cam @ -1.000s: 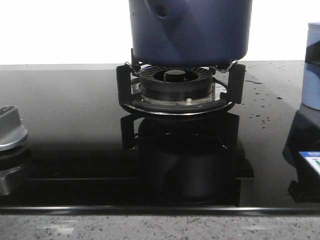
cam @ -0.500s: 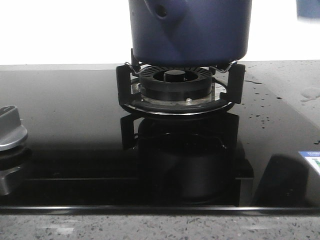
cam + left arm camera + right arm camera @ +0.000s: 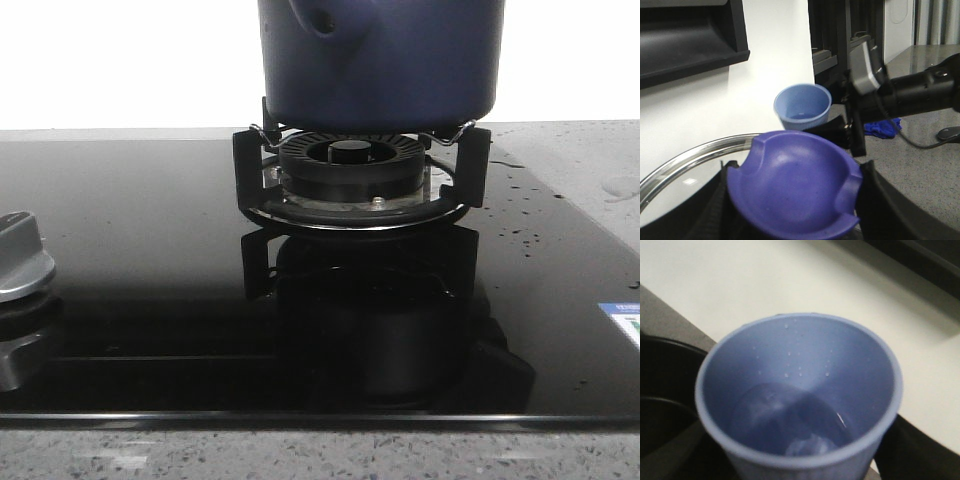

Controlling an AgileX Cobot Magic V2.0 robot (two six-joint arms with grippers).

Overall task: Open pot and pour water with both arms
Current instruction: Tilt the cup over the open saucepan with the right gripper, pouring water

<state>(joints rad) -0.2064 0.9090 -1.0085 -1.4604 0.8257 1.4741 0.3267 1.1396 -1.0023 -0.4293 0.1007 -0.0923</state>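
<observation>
The dark navy pot [image 3: 380, 60] sits on the gas burner [image 3: 350, 165] in the front view; its top is cut off and no gripper shows there. In the left wrist view my left gripper [image 3: 795, 205] is shut on the purple lid knob [image 3: 795, 185]; the lid's metal rim [image 3: 685, 160] curves off to one side. Beyond it, my right gripper [image 3: 847, 135] holds the pale blue cup [image 3: 802, 106] in the air. In the right wrist view the cup [image 3: 800, 390] fills the frame, upright, with some water in it, and dark fingers [image 3: 892, 450] flank it.
The black glass cooktop [image 3: 150, 220] has water drops [image 3: 530, 210] at its right. A silver stove knob [image 3: 20, 260] is at the left edge. A blue cloth [image 3: 882, 126] lies on the grey counter. A white wall stands behind the stove.
The pale blue cup stood at the right edge of the front view, then rose to the top right corner, and is now out of that view. The pot has not moved.
</observation>
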